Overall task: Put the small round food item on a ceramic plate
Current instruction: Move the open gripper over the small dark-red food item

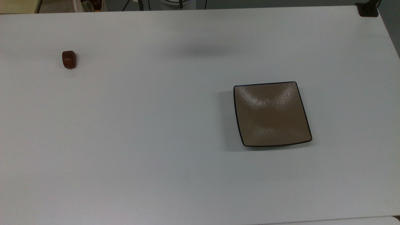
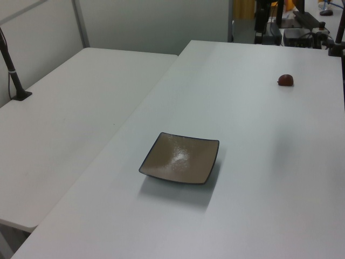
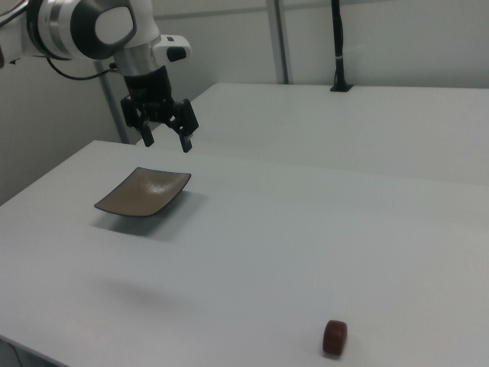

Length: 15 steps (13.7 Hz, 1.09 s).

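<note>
Food item [image 1: 68, 59]: tiny, glossy, reddish-brown lump, rounded and slightly blocky. Rests on the white table [image 1: 156, 140], at the top view's far left, well apart from the plate.
Plate [image 1: 271, 114]: square, tan-brown glaze, thin dark rim, streaky texture, edges slightly upturned. Lies flat on the table, right of centre in the top view, nothing on it.
Right view: food item [image 3: 335, 337] near the bottom edge; plate [image 3: 144, 193] at left.

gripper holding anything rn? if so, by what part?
Nothing is held. In the right view the gripper hangs open and empty in the air above the table. The small round food item lies on the table, apart from the ceramic plate.
</note>
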{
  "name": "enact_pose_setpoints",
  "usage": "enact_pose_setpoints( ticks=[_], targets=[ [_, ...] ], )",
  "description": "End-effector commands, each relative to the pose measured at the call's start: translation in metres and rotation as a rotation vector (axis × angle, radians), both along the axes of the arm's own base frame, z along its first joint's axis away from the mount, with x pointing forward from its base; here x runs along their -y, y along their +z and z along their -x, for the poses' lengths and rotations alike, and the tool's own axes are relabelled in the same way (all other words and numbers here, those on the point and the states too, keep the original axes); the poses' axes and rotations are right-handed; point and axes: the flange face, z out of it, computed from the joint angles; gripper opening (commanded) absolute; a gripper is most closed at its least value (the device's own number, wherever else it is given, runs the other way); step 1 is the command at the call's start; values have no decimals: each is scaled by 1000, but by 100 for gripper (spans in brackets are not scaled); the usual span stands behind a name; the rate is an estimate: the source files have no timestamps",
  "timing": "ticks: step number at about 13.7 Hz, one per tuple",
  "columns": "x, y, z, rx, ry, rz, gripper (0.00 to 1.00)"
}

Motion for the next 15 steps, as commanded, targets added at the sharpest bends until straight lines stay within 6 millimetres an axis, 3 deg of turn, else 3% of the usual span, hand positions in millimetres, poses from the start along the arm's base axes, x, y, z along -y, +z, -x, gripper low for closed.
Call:
enact_pose_setpoints(
  ticks=[1, 8, 13, 15],
  targets=[
    [-2, -6, -2, -1, -12, -3, 100],
    [13, -22, -6, -23, -10, 0, 100],
    [42, -38, -8, -47, 182, 18, 100],
    [56, -40, -13, -26, 170, 22, 100]
  ],
)
